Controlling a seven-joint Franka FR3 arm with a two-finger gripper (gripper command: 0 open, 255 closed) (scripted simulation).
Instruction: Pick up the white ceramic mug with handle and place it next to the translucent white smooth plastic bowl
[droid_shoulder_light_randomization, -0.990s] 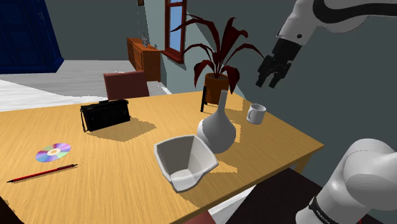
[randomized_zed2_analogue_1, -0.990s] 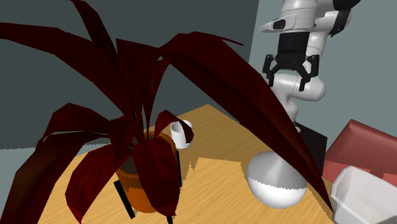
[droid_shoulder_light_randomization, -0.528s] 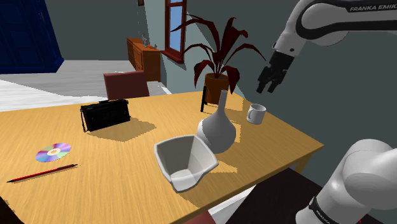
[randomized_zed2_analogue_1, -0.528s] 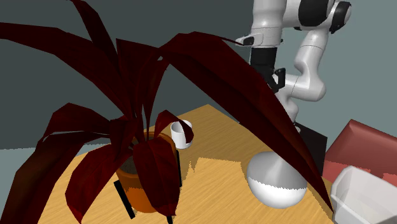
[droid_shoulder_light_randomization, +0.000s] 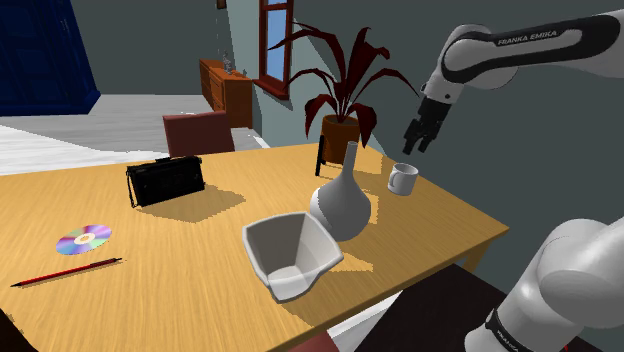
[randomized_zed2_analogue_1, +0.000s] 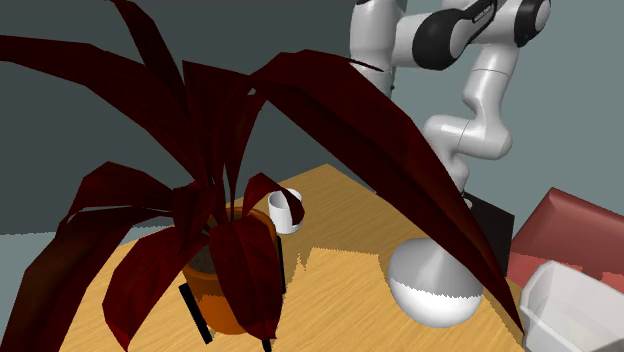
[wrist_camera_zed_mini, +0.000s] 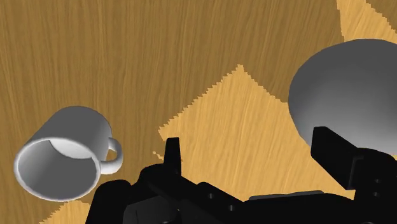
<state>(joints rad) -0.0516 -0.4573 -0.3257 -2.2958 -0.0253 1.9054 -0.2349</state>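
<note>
The mug (droid_shoulder_light_randomization: 402, 179) (randomized_zed2_analogue_1: 285, 211) (wrist_camera_zed_mini: 67, 153), plain white, stands upright on the bench (droid_shoulder_light_randomization: 200, 250), below my fingers (droid_shoulder_light_randomization: 418, 136) and a little to one side of them. They hang in the air above it, spread well apart, holding nothing and touching nothing. The wrist view looks into the mug's open mouth. The mug lies outside the gap, beyond one finger, with its handle turned toward that finger. The round body of the vase (wrist_camera_zed_mini: 343, 95) (droid_shoulder_light_randomization: 340, 200) (randomized_zed2_analogue_1: 435, 285) lies beyond the other finger.

I count one mug, one vase and one white bowl (droid_shoulder_light_randomization: 290, 255) (randomized_zed2_analogue_1: 570, 300). The bowl sits on the far side of the vase from my fingers. There is also one potted plant (droid_shoulder_light_randomization: 345, 85) (randomized_zed2_analogue_1: 220, 200) with dark red leaves, near the mug.

The shoulder view takes in the rest of the bench, well away from my fingers: one disc (droid_shoulder_light_randomization: 83, 238), one red pencil (droid_shoulder_light_randomization: 65, 272) and one black box (droid_shoulder_light_randomization: 165, 180), with a dark red chair (droid_shoulder_light_randomization: 198, 132) behind. In the second exterior view the mug stands just behind the plant's pot, between its leaves.
</note>
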